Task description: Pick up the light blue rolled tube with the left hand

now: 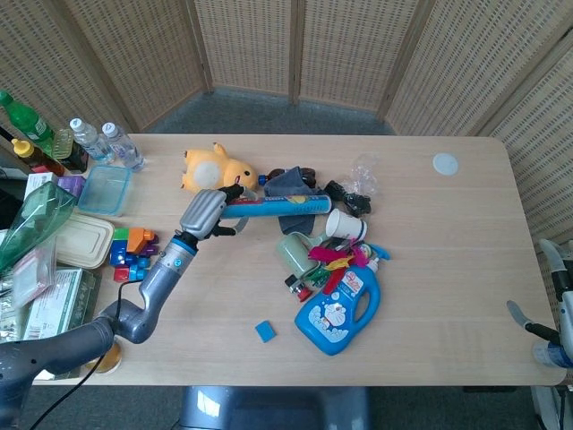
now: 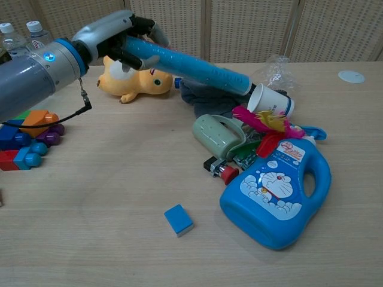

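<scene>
The left hand [image 2: 116,37] grips one end of the light blue rolled tube [image 2: 197,69], held above the table [image 2: 108,179]. Its long axis slopes down from the hand toward the paper cup [image 2: 270,100], over the grey cloth [image 2: 206,98]. The right hand shows in neither view.

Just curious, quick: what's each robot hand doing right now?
Left hand: gripping one end of the light blue rolled tube, lifted.
Right hand: not in view.

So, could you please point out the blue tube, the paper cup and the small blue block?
blue tube [image 2: 197,69], chest view, middle of its length.
paper cup [image 2: 272,101], chest view, its side wall.
small blue block [image 2: 178,219], chest view, its top face.
</scene>
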### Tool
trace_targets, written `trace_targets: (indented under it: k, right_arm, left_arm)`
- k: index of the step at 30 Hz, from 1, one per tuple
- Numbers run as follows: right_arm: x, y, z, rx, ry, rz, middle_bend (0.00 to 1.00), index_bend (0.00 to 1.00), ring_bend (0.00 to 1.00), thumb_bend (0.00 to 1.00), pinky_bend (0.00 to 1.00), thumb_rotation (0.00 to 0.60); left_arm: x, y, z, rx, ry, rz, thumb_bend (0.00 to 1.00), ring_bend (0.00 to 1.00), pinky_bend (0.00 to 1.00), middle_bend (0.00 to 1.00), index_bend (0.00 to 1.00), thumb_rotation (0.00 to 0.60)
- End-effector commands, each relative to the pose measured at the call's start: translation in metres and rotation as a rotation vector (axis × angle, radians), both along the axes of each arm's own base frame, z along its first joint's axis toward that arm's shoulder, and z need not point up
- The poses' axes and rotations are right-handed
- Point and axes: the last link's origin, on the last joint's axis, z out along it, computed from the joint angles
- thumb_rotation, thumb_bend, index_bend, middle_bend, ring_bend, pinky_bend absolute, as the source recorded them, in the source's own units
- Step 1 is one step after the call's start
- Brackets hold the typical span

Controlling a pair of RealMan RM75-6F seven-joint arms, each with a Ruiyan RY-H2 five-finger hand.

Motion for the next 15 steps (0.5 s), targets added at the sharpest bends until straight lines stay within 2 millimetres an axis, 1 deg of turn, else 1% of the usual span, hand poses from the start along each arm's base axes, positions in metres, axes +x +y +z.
trace_targets:
  k: [1, 8, 15]
  right_arm:
    - [0.000, 0.000, 0.000, 0.000, 0.000, 0.001, 0.16, 0.04, 0.00, 0.24, 0.00, 0.495]
    - [0.001, 0.001, 0.001, -0.002, -0.003, 0.006, 0.16, 0.04, 0.00, 0.24, 0.00, 0.492]
    - [0.001, 0.000, -0.001, 0.002, -0.007, 0.008, 0.16, 0.03, 0.00, 0.24, 0.00, 0.490]
  left_arm:
    - [0.011, -0.002, 0.030, 0.052, -0.034, -0.046, 0.61, 0.51, 0.71, 0.51, 0.63, 0.600]
    - [0.036, -0.005, 0.066, 0.117, -0.104, -0.110, 0.60, 0.51, 0.70, 0.51, 0.62, 0.600]
    - [0.051, -0.014, 0.103, 0.186, -0.154, -0.166, 0.60, 0.50, 0.70, 0.51, 0.62, 0.600]
